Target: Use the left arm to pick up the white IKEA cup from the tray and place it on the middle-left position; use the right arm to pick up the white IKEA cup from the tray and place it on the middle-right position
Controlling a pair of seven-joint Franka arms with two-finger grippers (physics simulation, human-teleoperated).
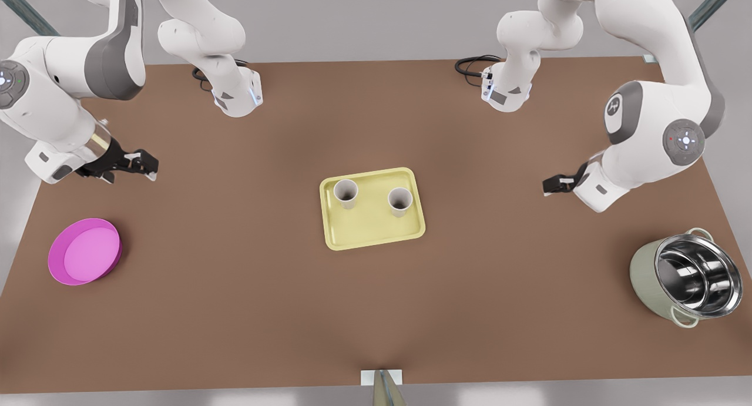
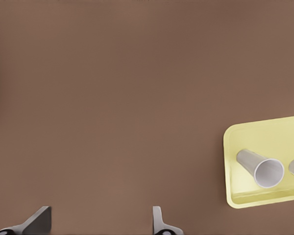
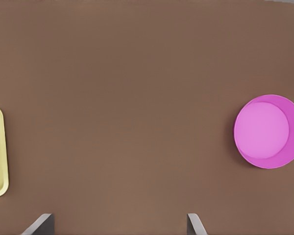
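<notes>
Front view: no step is done yet. One white tapered cup (image 1: 346,193) and a second white cup (image 1: 400,201) stand upright on the pale yellow flat rectangular tray (image 1: 376,232). The left gripper (image 1: 552,184) is well off the tray toward the front view's right and the right gripper (image 1: 141,162) well off it toward the left. Both are spread wide and empty, so both picks and both placements remain.

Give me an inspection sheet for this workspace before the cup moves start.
Surface: brown table, plain, no markings seen.
Job's things: tray mid-table; white cup and second cup upright on it.
Clutter: magenta dish at the front view's left; pot at its right.
Grippers: right gripper open, near the dish side; left gripper open, near the pot side; both apart from the tray.
Cables: black cables by the arm bases.
Surroundings: grey floor; metal poles at the table's upper corners and bottom edge.
</notes>
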